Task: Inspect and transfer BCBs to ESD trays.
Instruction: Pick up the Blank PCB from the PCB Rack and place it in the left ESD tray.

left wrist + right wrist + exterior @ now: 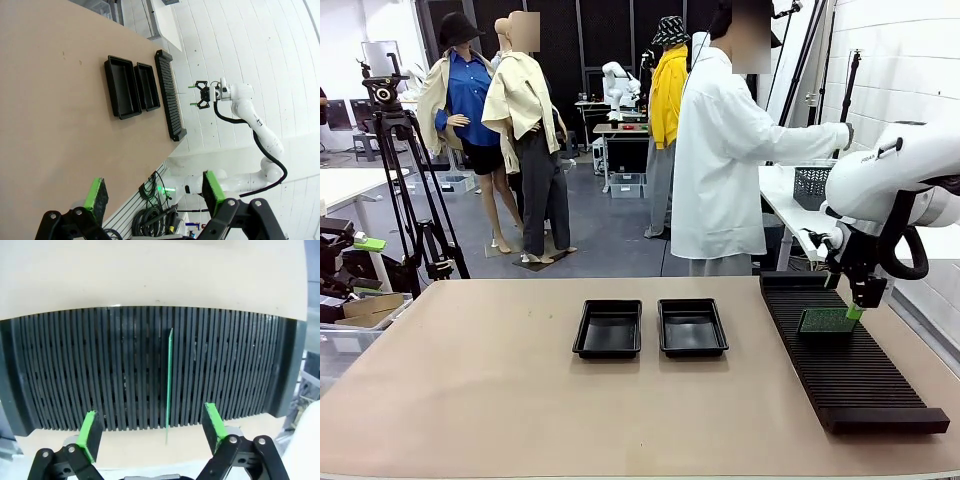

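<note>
1. Green-padded right gripper wide open, nothing held, hanging low over the slotted rack
2. Straddling one BCB that stands on edge in a slot: one pad on either side of its thin plane, clear of it, no contact yet
3. Key line-up: board just below and ahead of the jaws, long axis running across the rack and away from the wrist camera, gripper over its near end. By the look of it, a short drop and a squeeze across the thickness to come
4. Left gripper open and empty too, high above the table and well apart from the rack, so right arm plainly the nearer
5. ESD trays side by side mid-table, both empty, left of the rack
6. Right wrist view: board as a hairline edge, slightly off-centre between the pads. Front view: its broad green face instead, with the gripper at its right end
</note>
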`<state>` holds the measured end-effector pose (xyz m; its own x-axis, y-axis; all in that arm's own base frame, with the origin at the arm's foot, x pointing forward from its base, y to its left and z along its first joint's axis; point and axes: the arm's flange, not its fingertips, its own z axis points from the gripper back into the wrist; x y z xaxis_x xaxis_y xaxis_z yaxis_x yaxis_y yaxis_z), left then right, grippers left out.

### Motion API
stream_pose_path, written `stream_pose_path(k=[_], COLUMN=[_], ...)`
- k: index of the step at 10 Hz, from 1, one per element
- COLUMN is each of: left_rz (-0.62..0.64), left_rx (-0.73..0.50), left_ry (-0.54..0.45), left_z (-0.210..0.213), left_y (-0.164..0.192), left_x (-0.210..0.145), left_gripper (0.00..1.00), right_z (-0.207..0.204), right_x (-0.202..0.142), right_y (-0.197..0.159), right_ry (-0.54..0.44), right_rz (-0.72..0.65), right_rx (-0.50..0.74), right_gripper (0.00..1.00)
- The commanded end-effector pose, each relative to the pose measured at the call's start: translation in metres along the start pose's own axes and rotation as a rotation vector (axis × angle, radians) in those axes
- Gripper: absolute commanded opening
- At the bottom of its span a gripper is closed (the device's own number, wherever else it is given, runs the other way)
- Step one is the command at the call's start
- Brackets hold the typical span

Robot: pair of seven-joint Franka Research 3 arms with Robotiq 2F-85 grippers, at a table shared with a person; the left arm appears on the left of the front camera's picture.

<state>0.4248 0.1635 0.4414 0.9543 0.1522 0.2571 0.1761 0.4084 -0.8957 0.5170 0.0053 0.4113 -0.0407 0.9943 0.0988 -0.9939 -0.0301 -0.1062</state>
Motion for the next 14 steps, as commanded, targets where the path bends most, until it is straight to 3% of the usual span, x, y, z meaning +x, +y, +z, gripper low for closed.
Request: stream_pose_path(k=[1,8,14], left_rz=[0.013,0.013,0.013], left_rx=[0.003,0.003,0.003], left_ry=[0.001,0.001,0.001], left_z=[0.002,0.002,0.002], left_y=[-0.003,-0.003,-0.003], left_x=[0.0,0.0,0.0], left_gripper=[1.0,1.0,1.0], right_z=[-0.008,-0.049,-0.061], right_x=[0.003,-0.006,-0.007], right_y=[0.001,-0.002,-0.018], right_ry=[0.017,0.013,0.006], right_rz=[-0.015,-0.081,-0.089], right_rx=[-0.002,-0.001,-0.039], right_gripper=[1.0,1.0,1.0])
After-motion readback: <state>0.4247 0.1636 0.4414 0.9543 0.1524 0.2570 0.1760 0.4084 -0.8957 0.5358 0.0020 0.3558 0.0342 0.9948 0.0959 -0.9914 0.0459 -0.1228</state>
